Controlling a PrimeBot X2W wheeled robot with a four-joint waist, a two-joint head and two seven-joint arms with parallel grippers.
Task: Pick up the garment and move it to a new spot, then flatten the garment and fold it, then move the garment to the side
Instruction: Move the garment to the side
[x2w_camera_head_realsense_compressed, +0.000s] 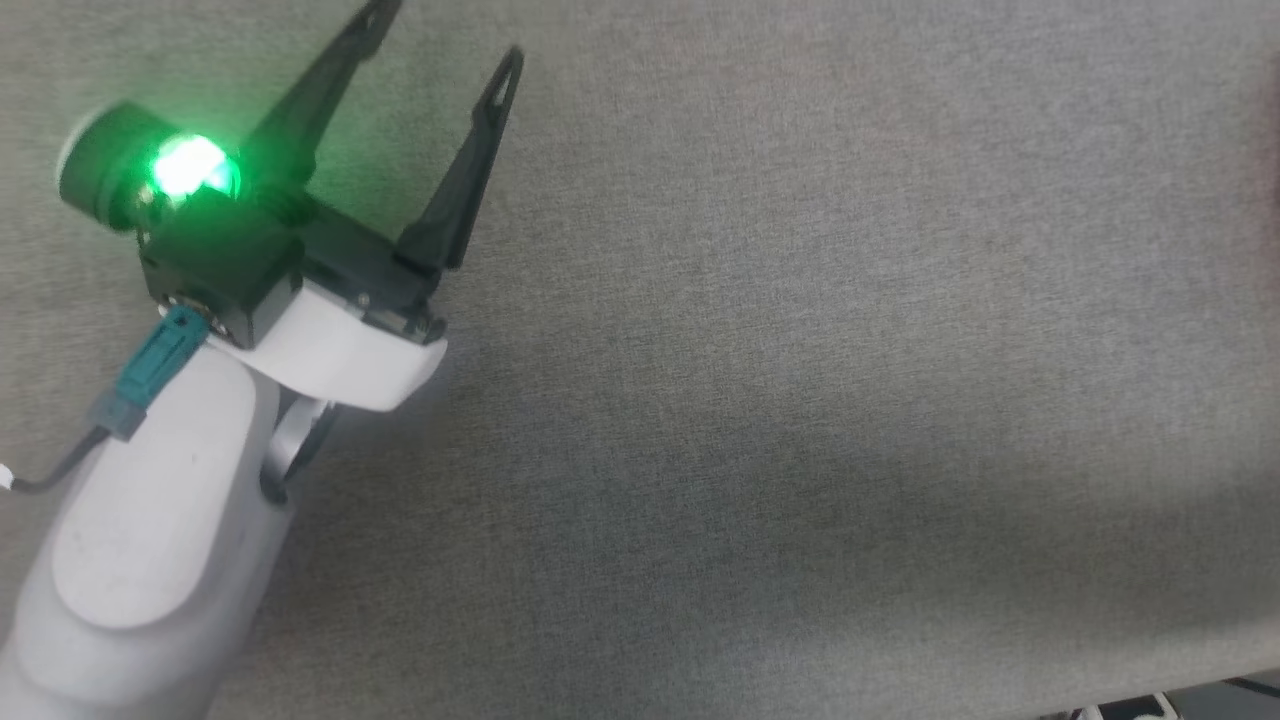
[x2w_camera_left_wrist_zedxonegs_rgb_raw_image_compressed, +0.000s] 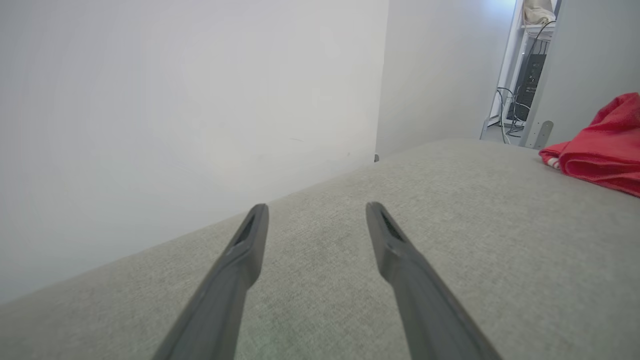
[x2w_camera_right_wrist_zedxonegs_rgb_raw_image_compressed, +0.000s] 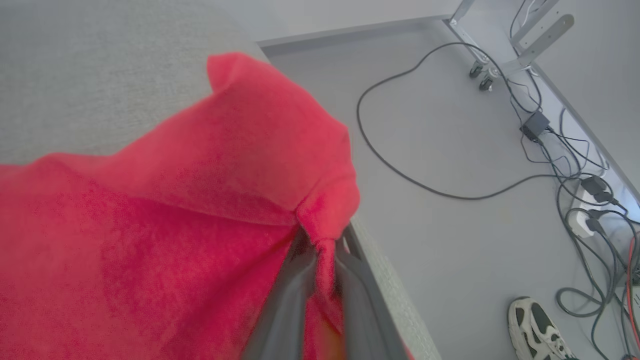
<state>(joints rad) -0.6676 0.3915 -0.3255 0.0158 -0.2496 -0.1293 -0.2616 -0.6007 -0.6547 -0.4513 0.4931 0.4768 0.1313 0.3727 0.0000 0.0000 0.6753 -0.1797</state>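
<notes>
Work surface: a broad grey woven-cloth tabletop (x2w_camera_head_realsense_compressed: 800, 400). In the head view unbroken cloth spreads from 12 through 6 o'clock, and the near edge cuts the corner at 5 o'clock. In the left wrist view the far edge meets a plain white wall (x2w_camera_left_wrist_zedxonegs_rgb_raw_image_compressed: 175, 100) from 9 to 1 o'clock, with open cloth ahead of the fingers. In the right wrist view the table's side edge falls from 12 toward 5 o'clock, with pale grey floor (x2w_camera_right_wrist_zedxonegs_rgb_raw_image_compressed: 450, 250) beyond it. Surroundings, all on that floor: a long black cable (x2w_camera_right_wrist_zedxonegs_rgb_raw_image_compressed: 380, 155) looped at 1 o'clock, a white power strip (x2w_camera_right_wrist_zedxonegs_rgb_raw_image_compressed: 580, 222) amid tangled plugs at 3 o'clock, a white-and-black sneaker (x2w_camera_right_wrist_zedxonegs_rgb_raw_image_compressed: 537, 327) at 4 o'clock, and a grey metal frame leg on castors (x2w_camera_right_wrist_zedxonegs_rgb_raw_image_compressed: 480, 75) at 1 o'clock. Pincers: the left gripper (x2w_camera_head_realsense_compressed: 448, 30) has two long dark fingers spread wide with nothing between them. It is poised above the cloth at 10 o'clock of the head view, with a green lamp (x2w_camera_head_realsense_compressed: 190, 170) lit at its wrist. The right gripper (x2w_camera_right_wrist_zedxonegs_rgb_raw_image_compressed: 325, 240) has its fingers drawn nearly together, pinching a bunched fold at the table's side edge. Task item: the red soft-cloth jersey garment (x2w_camera_right_wrist_zedxonegs_rgb_raw_image_compressed: 175, 200), crumpled and heaped on the tabletop. It covers 6 to 10 o'clock of the right wrist view, with one corner peaked toward 12. The left wrist view shows it as a red mound at 3 o'clock, well apart from that pincer, with a sliver of red-and-white striped trim (x2w_camera_left_wrist_zedxonegs_rgb_raw_image_compressed: 550, 162) at its lower edge.
</notes>
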